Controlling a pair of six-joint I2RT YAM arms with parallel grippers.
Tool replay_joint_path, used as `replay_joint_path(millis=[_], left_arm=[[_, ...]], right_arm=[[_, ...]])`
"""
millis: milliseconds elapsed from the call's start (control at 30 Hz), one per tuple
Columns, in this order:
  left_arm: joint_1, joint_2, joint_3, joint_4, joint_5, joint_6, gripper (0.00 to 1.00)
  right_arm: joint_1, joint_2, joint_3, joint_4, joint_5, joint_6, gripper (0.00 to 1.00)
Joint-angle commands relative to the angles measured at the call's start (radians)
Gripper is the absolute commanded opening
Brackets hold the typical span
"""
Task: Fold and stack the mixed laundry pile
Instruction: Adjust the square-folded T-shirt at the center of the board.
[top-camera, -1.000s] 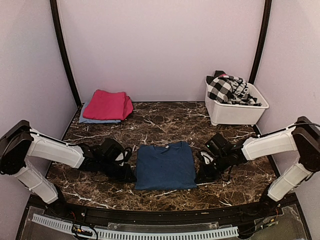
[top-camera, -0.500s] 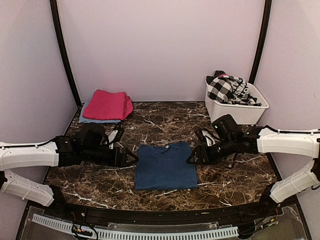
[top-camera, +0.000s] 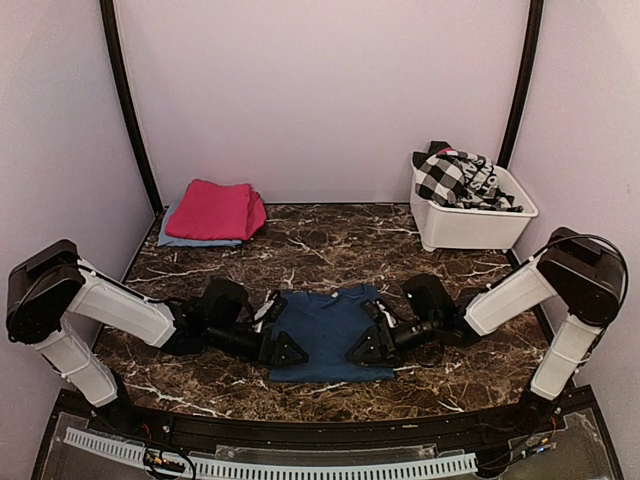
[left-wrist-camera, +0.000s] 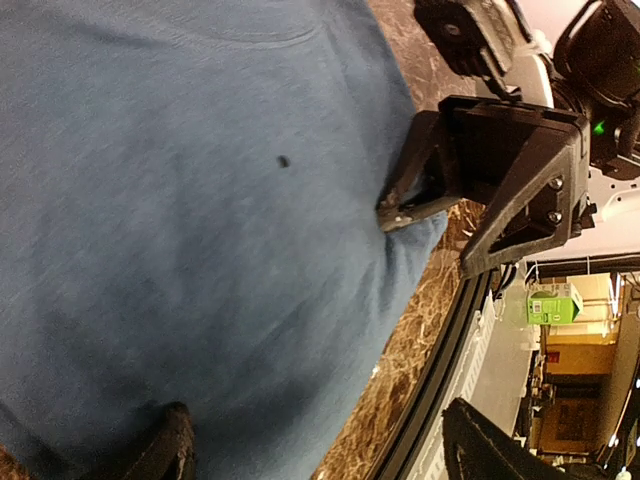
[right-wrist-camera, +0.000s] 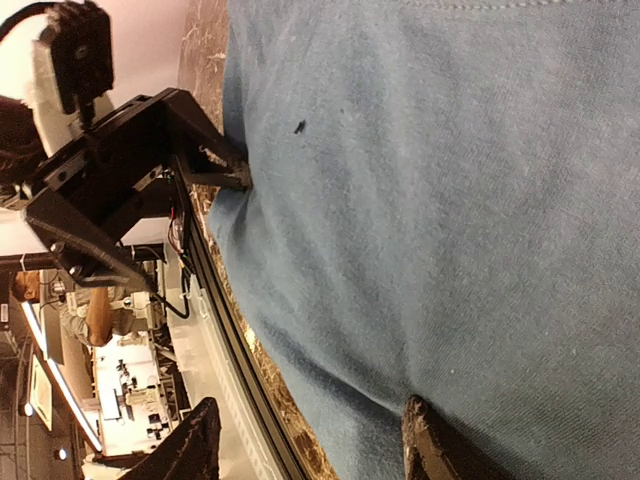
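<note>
A folded navy-blue shirt (top-camera: 330, 330) lies flat at the table's middle front and fills both wrist views (left-wrist-camera: 200, 220) (right-wrist-camera: 450, 200). My left gripper (top-camera: 288, 350) lies low at its near left corner, and my right gripper (top-camera: 360, 350) at its near right corner, tips facing each other. Both are open. In the left wrist view my gripper (left-wrist-camera: 330, 452) straddles the shirt's near edge, one finger on cloth. In the right wrist view my gripper (right-wrist-camera: 310, 450) straddles the same edge. A magenta-pink cloth (top-camera: 218, 208) sits folded on a light-blue piece (top-camera: 183, 239) at back left.
A white tub (top-camera: 470, 225) at back right holds a black-and-white checked garment (top-camera: 450, 175) and other cloth. Dark marble table (top-camera: 330, 250) runs between stack and tub. A black rail (top-camera: 300, 425) borders the near edge, close in front of both grippers.
Both grippers were shut beside the shirt a second ago. They opened, swung out and back, and now sit low over the shirt's near corners, closer together. The shirt's upper edge looks slightly rumpled.
</note>
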Motion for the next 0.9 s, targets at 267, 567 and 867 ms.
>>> replay_joint_path(millis=[267,567,867], left_arm=[[0.182,-0.206,0.093,-0.328,-0.159,0.165,0.71],[0.337,-0.012,0.387,-0.418,-0.222,0.244,0.48],[0.346,0.189,0.559,-0.467,-0.199,0.353,0.44]], right_arm=[[-0.117,-0.230,0.163,-0.441,0.155,-0.239,0.54],[-0.307,-0.032,0.466,-0.616,0.325,-0.461,0.41],[-0.328,0.176,0.599,-0.619,0.336,-0.540,0.39]])
